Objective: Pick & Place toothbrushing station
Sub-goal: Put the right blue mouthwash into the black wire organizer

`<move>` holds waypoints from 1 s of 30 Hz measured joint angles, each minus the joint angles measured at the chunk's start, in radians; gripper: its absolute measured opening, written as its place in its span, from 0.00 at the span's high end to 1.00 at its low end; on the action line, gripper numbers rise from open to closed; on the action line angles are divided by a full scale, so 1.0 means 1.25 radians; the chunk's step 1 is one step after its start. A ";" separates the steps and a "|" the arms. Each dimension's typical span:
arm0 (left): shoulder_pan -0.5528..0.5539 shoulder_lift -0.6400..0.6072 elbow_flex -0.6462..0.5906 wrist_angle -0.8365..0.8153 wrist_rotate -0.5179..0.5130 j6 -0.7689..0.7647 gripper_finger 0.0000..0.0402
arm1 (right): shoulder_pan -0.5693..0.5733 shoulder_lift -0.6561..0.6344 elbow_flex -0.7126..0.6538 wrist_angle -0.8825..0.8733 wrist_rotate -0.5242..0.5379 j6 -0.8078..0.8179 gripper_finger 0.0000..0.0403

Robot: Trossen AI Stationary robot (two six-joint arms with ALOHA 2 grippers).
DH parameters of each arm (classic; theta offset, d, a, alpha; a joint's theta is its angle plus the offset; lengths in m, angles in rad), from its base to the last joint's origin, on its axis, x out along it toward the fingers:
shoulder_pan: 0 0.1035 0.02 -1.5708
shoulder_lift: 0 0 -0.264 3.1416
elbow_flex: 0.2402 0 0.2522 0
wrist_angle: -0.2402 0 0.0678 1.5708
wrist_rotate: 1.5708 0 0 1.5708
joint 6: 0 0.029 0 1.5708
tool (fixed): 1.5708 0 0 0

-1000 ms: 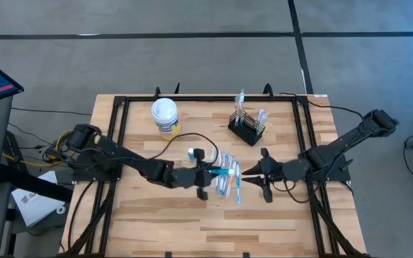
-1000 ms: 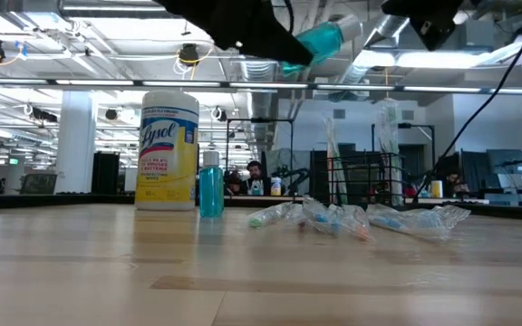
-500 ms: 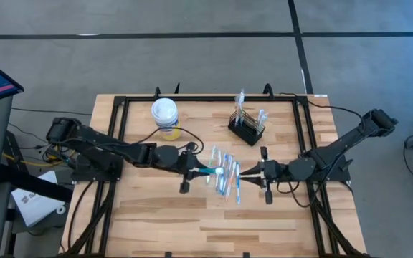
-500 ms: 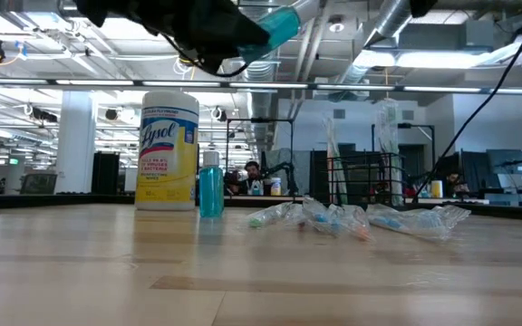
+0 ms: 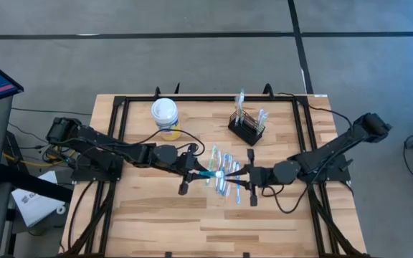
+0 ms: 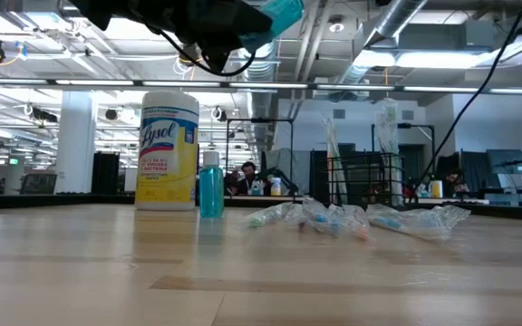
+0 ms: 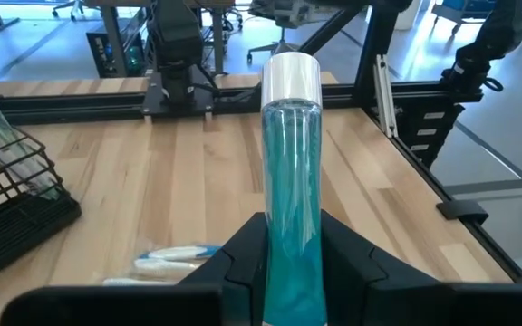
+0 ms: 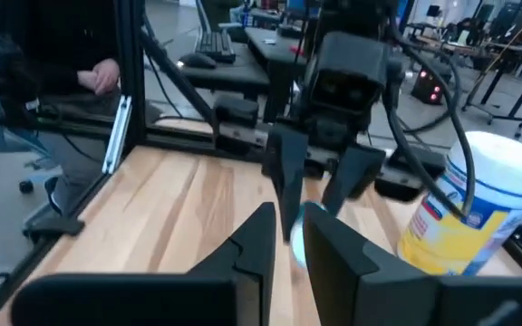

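Left gripper (image 7: pixel 290 258) is clenched on a clear tube of teal liquid with a white cap (image 7: pixel 290 172), fingers (image 7: pixel 356 263) tight on both sides of the tube's lower body, cap end pointing away from the wrist. In the high view that gripper (image 5: pixel 196 172) sits in front of the black wire-mesh caddy (image 5: pixel 247 126), towards the left arm's side, right at the edge of the scattered plastic-wrapped toothbrushes (image 5: pixel 224 175). It is up off the light wooden tabletop (image 5: pixel 192 222) (low view shows the teal tube (image 6: pixel 279 15) high above the wood).

Right gripper (image 5: pixel 244 174) is also in front of the caddy, at the opposite edge of the toothbrush pile, facing the left gripper. Its fingers (image 8: pixel 252 244) stand close together with a narrow gap; can't tell whether anything is between them.

Caddy stands upright near the table's back edge, several wrapped toothbrushes standing in it, well apart from both grippers. The white-lidded yellow wipes canister (image 5: pixel 165 115) stands beside it, towards the left arm's side, with a small teal bottle (image 6: pixel 210 186) next to it.
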 joint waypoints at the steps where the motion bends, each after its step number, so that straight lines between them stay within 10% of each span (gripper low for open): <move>1: 0.000 0.000 0.000 0.000 0.000 0.000 0.85 | -0.001 0.005 0.009 -0.012 0.000 -0.001 0.87; 30: 0.000 0.001 0.001 0.009 0.014 0.000 0.85 | -0.042 0.085 0.115 -0.142 0.002 -0.003 0.43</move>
